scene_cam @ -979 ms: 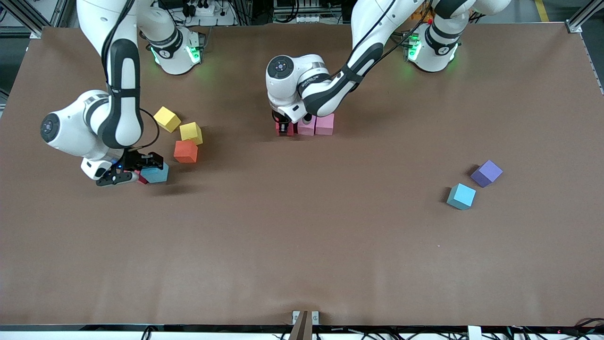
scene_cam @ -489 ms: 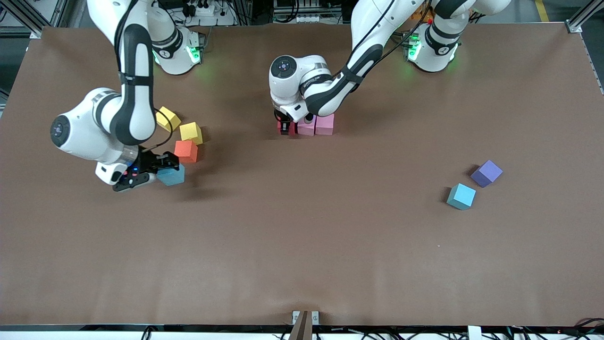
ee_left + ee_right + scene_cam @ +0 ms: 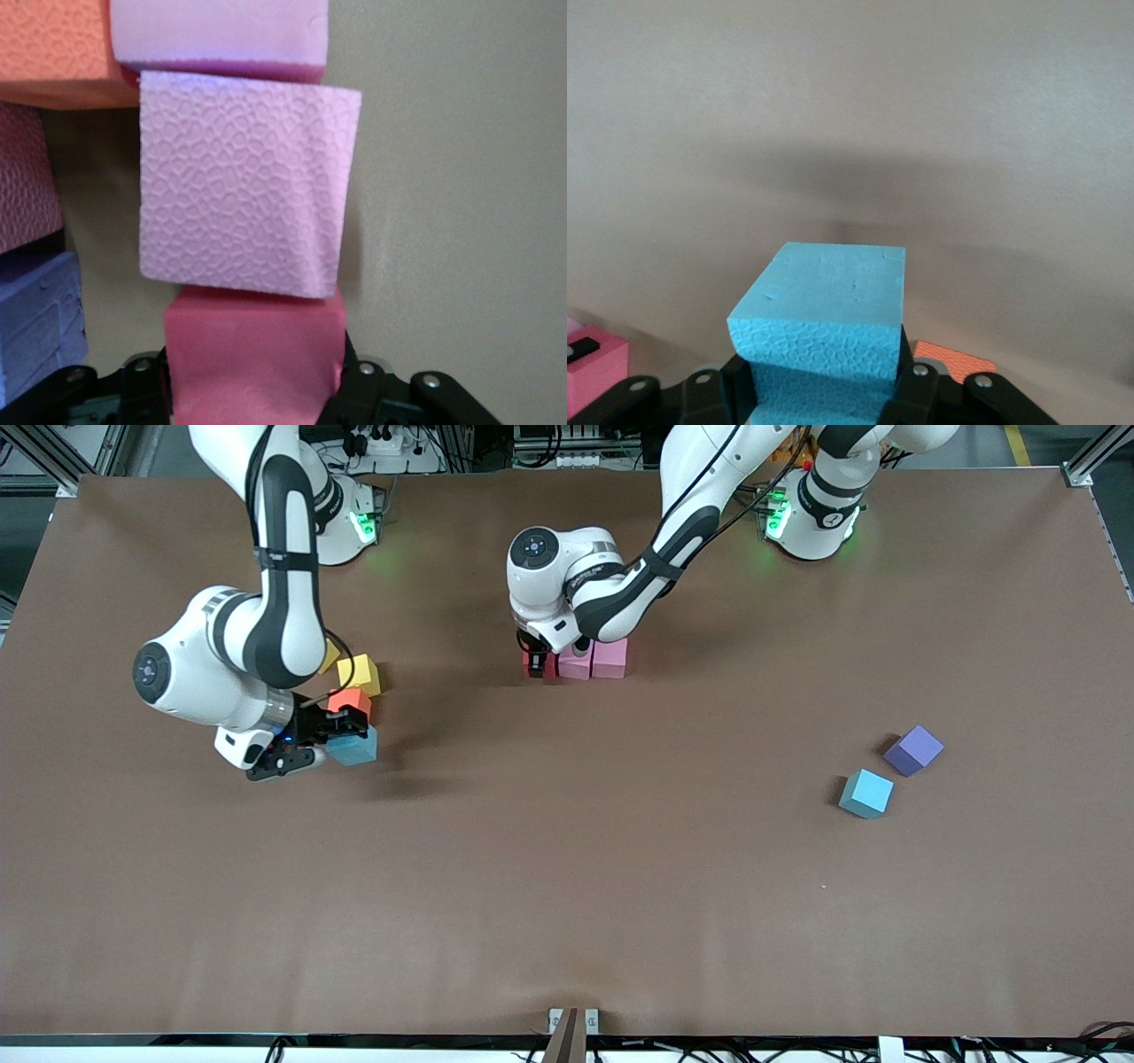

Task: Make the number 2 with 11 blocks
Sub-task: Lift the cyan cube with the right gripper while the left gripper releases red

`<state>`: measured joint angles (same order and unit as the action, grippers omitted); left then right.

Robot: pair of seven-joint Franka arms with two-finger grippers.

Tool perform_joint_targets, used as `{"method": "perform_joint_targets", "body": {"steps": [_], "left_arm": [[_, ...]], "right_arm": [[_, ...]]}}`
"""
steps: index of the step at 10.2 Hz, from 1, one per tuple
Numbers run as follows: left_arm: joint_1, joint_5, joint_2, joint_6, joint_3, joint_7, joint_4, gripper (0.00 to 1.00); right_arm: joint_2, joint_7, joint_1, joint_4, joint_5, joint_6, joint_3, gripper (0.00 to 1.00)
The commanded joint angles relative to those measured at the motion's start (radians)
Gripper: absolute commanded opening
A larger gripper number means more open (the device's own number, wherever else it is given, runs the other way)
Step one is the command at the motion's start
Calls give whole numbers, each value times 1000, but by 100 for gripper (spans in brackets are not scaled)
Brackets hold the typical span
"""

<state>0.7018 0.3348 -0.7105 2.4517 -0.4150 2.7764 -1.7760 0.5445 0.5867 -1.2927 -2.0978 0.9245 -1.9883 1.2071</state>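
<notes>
**Clerk:** Item one: right gripper [image 3: 330, 737], in the air over the table [image 3: 567, 886] toward the right arm's end, fingers pinching a light blue matte foam cube [image 3: 352, 746] by two of its sides. In the front view it sits just beside an orange foam cube [image 3: 350, 701] and a yellow foam cube [image 3: 359, 674].

**Checker:** And the left?

**Clerk:** Item two: left gripper [image 3: 534, 662], down at the table near mid-length, fingers clamped on a red foam cube [image 3: 252, 354]. That cube touches a pink foam cube [image 3: 576, 662], which touches a second pink foam cube [image 3: 609, 657]; the three make a short row. The left wrist view also shows an orange cube [image 3: 53, 53] and a purple cube [image 3: 35, 319] close by, hidden under the arm in the front view.

**Checker:** Loose stock?

**Clerk:** One purple foam cube [image 3: 913, 749] and one light blue foam cube [image 3: 866, 793], near each other toward the left arm's end, both nearer the front camera than the row.

**Checker:** Step in hand?

**Clerk:** By my reading, the red cube is being seated at the row's end and the blue one is in carriage. Next call: release red squarely without nudging its neighbour, then bring blue across to the figure.

**Checker:** Markings?

**Clerk:** No legible writing or brand on any cube.
</notes>
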Motion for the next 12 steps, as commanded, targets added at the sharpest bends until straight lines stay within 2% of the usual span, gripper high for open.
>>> {"method": "perform_joint_targets", "body": {"steps": [1,2,3,4,5,12], "left_arm": [[-4,75,22,12,4,207,-52,25],[-4,75,20,12,4,207,-56,25],[-4,75,22,12,4,206,-56,34],[-4,78,20,12,4,190,-54,76],[-7,85,17,12,4,189,-51,100],[-15,86,39,9,1,187,-54,100]], "right_arm": [[-9,-48,-22,16,16,9,11,12],[-9,-53,-25,22,16,9,11,12],[-9,-73,-37,28,14,9,12,12],[-8,-123,-58,41,8,9,12,12],[-8,-167,-91,41,7,3,12,12],[-5,-275,-131,39,7,-3,9,12]]}}
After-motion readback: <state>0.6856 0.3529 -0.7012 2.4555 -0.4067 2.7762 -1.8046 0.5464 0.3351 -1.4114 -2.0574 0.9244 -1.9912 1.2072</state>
